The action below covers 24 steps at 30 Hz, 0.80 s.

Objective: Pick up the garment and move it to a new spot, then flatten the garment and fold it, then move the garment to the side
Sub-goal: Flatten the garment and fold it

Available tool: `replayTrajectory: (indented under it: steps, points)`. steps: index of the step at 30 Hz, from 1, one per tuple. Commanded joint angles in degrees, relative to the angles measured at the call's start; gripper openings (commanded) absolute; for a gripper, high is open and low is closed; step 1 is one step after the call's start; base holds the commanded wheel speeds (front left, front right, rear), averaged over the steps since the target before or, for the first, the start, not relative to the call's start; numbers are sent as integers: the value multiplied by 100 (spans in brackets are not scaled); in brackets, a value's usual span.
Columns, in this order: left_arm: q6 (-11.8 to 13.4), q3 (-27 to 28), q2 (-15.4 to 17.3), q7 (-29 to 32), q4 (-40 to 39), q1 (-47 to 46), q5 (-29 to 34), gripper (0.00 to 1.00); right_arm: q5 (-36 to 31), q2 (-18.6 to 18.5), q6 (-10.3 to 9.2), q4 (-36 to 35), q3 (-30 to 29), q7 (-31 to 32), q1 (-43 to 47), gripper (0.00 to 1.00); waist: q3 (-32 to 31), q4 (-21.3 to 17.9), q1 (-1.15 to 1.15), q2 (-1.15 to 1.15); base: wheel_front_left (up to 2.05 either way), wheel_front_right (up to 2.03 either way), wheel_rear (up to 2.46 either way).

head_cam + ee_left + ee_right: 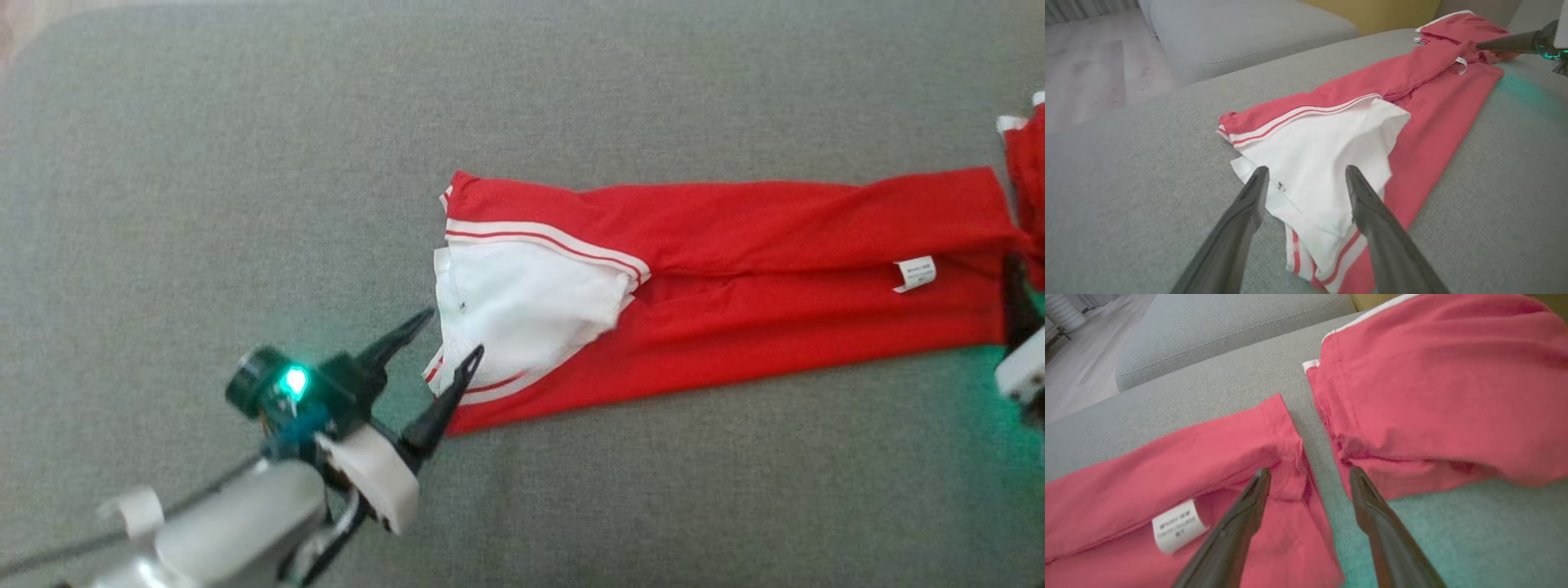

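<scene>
the garment (735,269) lies stretched out on the grey sofa cushion (245,163), its long axis running from the robot's left to its right, roughly parallel to the cushion's front edge and nearer the right edge than the left

the left fingers (1244,220) are spread wide with nothing between them, pointing at the left end of the garment where the white lining (522,302) is turned out; their tips stand over the front corner of that white patch, one just off the cloth and one above it, though i can't tell if they touch it

the right fingers (1241,522) are also wide apart and empty, hovering over the opposite end, just past the label (914,273), where the fabric stops and a strip of bare cushion shows before another red piece (1030,163); whether that piece is joined to the rest is hidden

so each arm sits at its own end of the long axis, and to my eye the next move is a pinch by the right hand alone, with the left end the messier one because of the loose lining
</scene>
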Motion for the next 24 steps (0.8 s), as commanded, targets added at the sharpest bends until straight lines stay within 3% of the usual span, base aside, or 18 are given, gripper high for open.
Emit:
replayTrajectory:
  steps: [1,6,8,13,17,24]
  points:
    - [196,317,55,-162,-39,39,57,100,67,-21,-5,-230,35,-83,195,100,-73,-16,0,0,0,0,0]
    - [986,824,-335,-430,25,736,122,100,272,195,-5,-529,-208,-186,635,100,-223,59,0,0,0,0,0]
    - [1277,1269,-556,-442,-151,1034,374,100,305,243,-5,-608,-363,-201,707,100,-265,138,0,0,0,0,0]
    - [1604,2389,-1137,-446,-675,2009,1234,100,223,247,-5,-655,-645,-195,616,100,-324,425,0,0,0,0,0]
    - [1582,2960,-1478,-446,-896,2497,1694,100,170,236,-5,-568,-849,-179,429,100,-342,614,0,0,0,0,0]
    - [1039,3522,-1920,-447,-951,3002,2565,100,-644,211,-5,125,-1513,-97,-58,100,-277,935,0,0,0,0,0]
